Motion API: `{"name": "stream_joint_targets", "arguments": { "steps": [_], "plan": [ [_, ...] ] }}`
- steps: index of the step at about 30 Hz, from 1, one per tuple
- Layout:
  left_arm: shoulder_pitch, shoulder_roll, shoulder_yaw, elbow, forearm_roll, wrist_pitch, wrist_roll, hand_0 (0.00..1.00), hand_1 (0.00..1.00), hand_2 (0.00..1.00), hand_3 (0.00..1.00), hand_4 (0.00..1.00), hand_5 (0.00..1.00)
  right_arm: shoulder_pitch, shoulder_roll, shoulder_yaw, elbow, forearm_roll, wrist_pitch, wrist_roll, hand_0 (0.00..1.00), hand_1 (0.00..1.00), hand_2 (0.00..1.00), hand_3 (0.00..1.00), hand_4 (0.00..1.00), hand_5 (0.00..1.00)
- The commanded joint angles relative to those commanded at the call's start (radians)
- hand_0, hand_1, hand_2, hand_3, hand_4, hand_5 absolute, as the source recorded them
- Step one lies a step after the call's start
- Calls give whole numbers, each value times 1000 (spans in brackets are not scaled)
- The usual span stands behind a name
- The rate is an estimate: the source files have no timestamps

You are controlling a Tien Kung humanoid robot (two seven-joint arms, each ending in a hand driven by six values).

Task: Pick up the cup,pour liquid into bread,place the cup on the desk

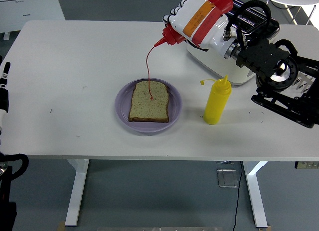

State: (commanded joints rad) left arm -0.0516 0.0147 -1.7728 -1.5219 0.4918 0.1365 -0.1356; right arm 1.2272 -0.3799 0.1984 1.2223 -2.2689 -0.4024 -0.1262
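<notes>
A white table (75,57) fills most of the view, its near edge running along the bottom above white legs. A yellow squeeze bottle (217,101) stands upright right of centre — its small cap hangs off to the left on a thin strap. Behind it, near the far right corner, sits a white toaster (212,61), largely hidden. A white radiator-like unit (30,9) stands on the grey floor beyond the far left corner — only partly in view.
</notes>
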Motion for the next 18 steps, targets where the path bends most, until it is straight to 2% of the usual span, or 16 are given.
{"name": "stream_joint_targets", "arguments": {
  "steps": [6, 11, 14, 18],
  "plan": [
    [4, 3, -11, -2, 0, 1, -2, 810, 789, 822, 787, 479, 998, -9, -38, 123, 27, 0, -8, -7, 274, 305, 416, 526, 318, 59],
    [2, 1, -4, -1, 0, 0, -1, 809, 788, 822, 788, 477, 998, -26, -46, 210, 74, 0, -2, 0, 286, 306, 416, 526, 310, 55],
    [1, 1, -2, 0, 0, 0, -1, 809, 787, 821, 788, 476, 998, -35, -47, 251, 109, 0, 28, -10, 289, 307, 415, 525, 309, 47],
    [1, 1, -3, 0, 0, 0, -1, 809, 787, 821, 788, 476, 998, -52, -49, 323, 146, 130, 74, -29, 289, 307, 415, 525, 309, 47]
  ]
}}
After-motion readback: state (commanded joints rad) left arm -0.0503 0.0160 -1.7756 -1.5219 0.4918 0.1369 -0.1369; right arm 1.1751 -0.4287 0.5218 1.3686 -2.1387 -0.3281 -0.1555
